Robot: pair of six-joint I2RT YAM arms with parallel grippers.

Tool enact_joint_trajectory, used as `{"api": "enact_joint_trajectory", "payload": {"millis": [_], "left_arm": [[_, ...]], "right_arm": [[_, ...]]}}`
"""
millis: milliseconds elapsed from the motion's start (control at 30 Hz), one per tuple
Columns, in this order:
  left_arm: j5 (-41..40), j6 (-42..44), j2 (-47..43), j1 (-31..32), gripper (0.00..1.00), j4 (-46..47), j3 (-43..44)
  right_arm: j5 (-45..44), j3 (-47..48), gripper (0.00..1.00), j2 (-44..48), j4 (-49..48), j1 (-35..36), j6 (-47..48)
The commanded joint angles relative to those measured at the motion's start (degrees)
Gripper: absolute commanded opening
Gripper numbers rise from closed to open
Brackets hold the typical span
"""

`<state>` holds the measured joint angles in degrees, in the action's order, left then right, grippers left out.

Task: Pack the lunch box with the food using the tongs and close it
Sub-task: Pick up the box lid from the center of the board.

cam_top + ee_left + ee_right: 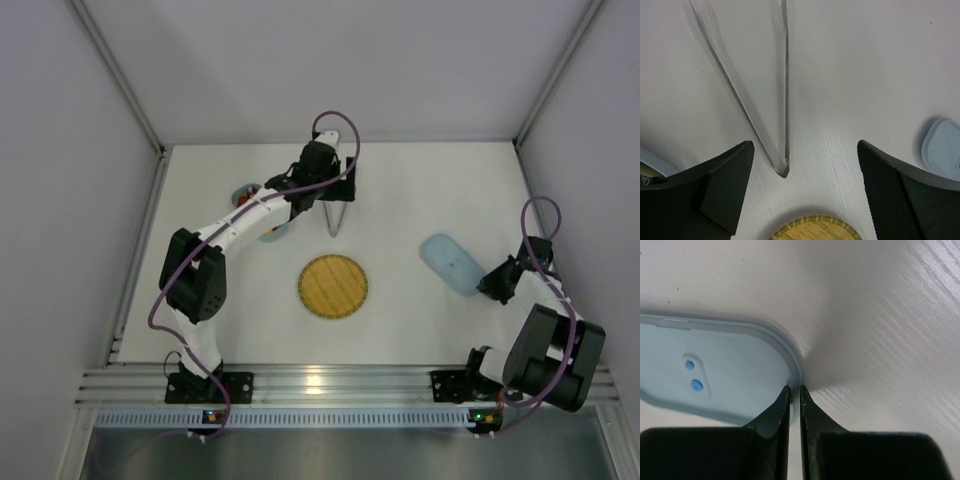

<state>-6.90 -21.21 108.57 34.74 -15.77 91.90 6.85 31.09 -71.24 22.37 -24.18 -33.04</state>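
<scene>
Right tool [795,388] pinches the lid [730,370] by its right end; the box [243,193] lies well left across the counter [420,180], apparently half under the left arm [235,225]. Left tool [804,145] gapes over the tongs [786,100]

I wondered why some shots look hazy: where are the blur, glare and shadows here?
Left wrist view: the tongs look smeared and half see-through, out of focus. Right wrist view: glare streaks the table at right; a soft shadow edges the lid. Top view: sharp, evenly lit, the metal rail shining.
</scene>
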Motion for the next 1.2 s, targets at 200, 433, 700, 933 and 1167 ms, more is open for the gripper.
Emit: {"api": "enact_joint_trajectory", "payload": {"millis": [200, 433, 700, 933, 1167], "left_arm": [[4.16, -1.02, -6.0, 4.37, 0.89, -1.37, -0.05], [14.8, -6.29, -6.88, 4.72, 0.89, 0.82, -2.86], [12.97, -6.74, -6.53, 5.25, 0.88, -2.15, -1.9], [11.11, -6.65, -8.2, 5.25, 0.88, -4.8, -1.98], [11.2, -7.88, -11.27, 5.25, 0.88, -4.36, -5.84]], "right_arm": [[5.97, 0.28, 0.0, 5.76, -2.07, 0.54, -0.1], [9.4, 0.46, 0.0, 6.73, -3.03, 0.81, -0.45], [12.48, 2.39, 0.0, 9.36, -3.92, 3.35, -0.36], [14.15, 3.8, 0.0, 10.16, -5.66, 7.39, -1.32], [13.8, 3.98, 0.0, 9.11, -8.66, 10.21, -5.72]]}}
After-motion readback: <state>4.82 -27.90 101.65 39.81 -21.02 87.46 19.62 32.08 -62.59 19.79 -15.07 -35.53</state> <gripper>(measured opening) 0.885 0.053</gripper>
